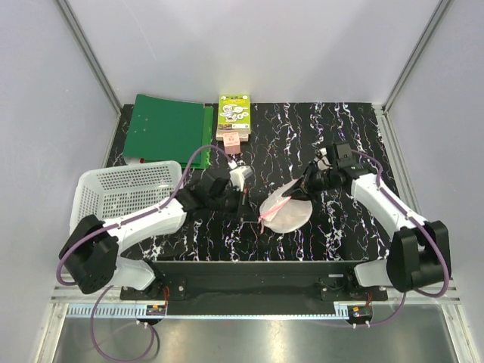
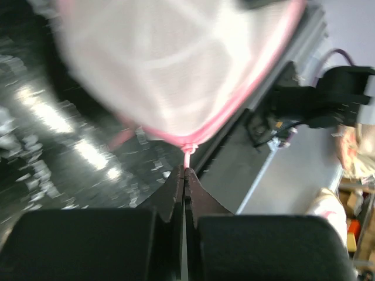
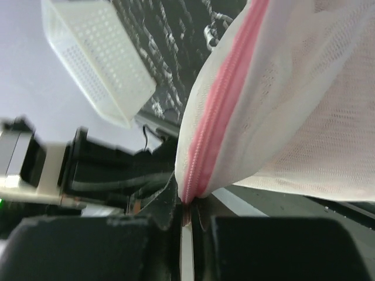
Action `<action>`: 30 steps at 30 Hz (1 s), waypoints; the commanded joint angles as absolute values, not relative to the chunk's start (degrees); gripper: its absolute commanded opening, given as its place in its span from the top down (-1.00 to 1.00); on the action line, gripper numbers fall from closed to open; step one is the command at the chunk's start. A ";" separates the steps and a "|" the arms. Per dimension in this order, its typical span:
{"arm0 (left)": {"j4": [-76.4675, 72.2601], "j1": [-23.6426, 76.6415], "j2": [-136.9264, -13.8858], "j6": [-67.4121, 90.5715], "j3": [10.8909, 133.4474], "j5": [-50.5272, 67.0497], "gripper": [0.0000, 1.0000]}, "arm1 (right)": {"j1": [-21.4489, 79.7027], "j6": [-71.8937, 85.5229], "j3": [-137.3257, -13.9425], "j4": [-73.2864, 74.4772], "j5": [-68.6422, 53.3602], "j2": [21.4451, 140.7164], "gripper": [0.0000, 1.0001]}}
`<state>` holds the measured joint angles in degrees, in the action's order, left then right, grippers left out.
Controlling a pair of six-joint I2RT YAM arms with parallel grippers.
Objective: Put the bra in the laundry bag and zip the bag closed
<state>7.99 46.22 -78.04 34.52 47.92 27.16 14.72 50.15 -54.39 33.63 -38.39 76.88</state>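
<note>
Top external view: the laundry bag (image 1: 287, 210) lies on the black marbled counter (image 1: 340, 136), lifted a little between both arms. The left hand (image 1: 252, 210) meets its left edge and the right hand (image 1: 302, 189) its far edge. A white lattice basket (image 1: 125, 193) stands well to the left of the bag. The bra is nowhere in sight on the counter, so I judge it is already inside the mesh, though the pouch hides it.

Left wrist view: the left hand (image 2: 186, 172) is pinched tight on a thin pink zip pull (image 2: 187, 157) that hangs from the pink trim of the laundry bag (image 2: 170, 64), which fills the blurred frame above it.

Right wrist view: the right hand (image 3: 186, 213) is clamped on the bag's seam, right at the lower end of the pink zip (image 3: 220, 111). Along the stretch that shows, the teeth look joined. The laundry bag (image 3: 293, 117) bulges to the right of the seam, and the basket (image 3: 96, 58) shows to the left of it.

The zipping step is in hand. The next move calls for the right hand to anchor the seam while the left draws the pull along the trim, keeping the mesh taut so it does not snag.
</note>
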 commanded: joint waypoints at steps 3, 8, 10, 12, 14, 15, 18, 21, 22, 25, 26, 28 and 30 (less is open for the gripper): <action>15.89 38.59 -75.49 27.78 43.94 25.85 1.00 | 12.66 38.24 -60.64 30.76 -54.55 82.61 1.00; 25.20 33.93 -83.65 22.16 51.40 19.71 1.00 | 12.57 32.45 -64.67 32.95 -60.11 86.39 1.00; 31.19 33.93 -85.77 20.14 57.90 14.34 1.00 | 12.22 30.77 -66.00 36.54 -58.72 86.92 0.94; 33.13 34.01 -86.49 19.86 62.46 12.49 1.00 | 12.04 28.22 -68.20 39.53 -54.68 87.45 0.86; 34.36 34.71 -85.00 20.39 64.76 11.08 1.00 | 12.22 24.72 -71.78 47.51 -44.20 87.89 0.44; 35.67 35.15 -84.21 20.83 66.69 9.68 1.00 | 12.30 23.48 -72.85 52.77 -41.08 87.80 0.33; 36.47 37.87 -80.79 22.49 67.76 8.88 0.97 | 12.39 20.04 -74.36 55.47 -37.69 86.23 0.24; 35.60 41.12 -78.06 24.51 66.27 9.92 0.78 | 12.31 22.23 -72.95 54.93 -37.80 84.03 0.03; 35.07 42.79 -77.52 24.87 65.57 10.11 0.67 | 12.39 23.80 -72.60 55.19 -36.75 82.63 -0.26; 32.00 46.04 -74.01 26.36 61.97 11.07 0.40 | 12.92 27.67 -70.67 55.20 -31.74 78.33 -0.31; 29.56 46.84 -72.79 26.89 59.44 11.51 0.34 | 13.44 28.12 -69.97 54.93 -30.25 77.27 -0.33; 27.61 48.33 -69.54 28.91 57.05 11.86 0.18 | 16.42 29.26 -68.39 54.49 -28.49 74.81 -0.34; 25.15 48.95 -67.42 31.27 54.06 12.22 0.10 | 21.06 29.79 -67.77 53.71 -24.01 73.31 -0.38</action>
<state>31.05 47.72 -72.27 26.65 58.33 11.42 14.55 27.24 -69.10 53.74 -32.03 77.87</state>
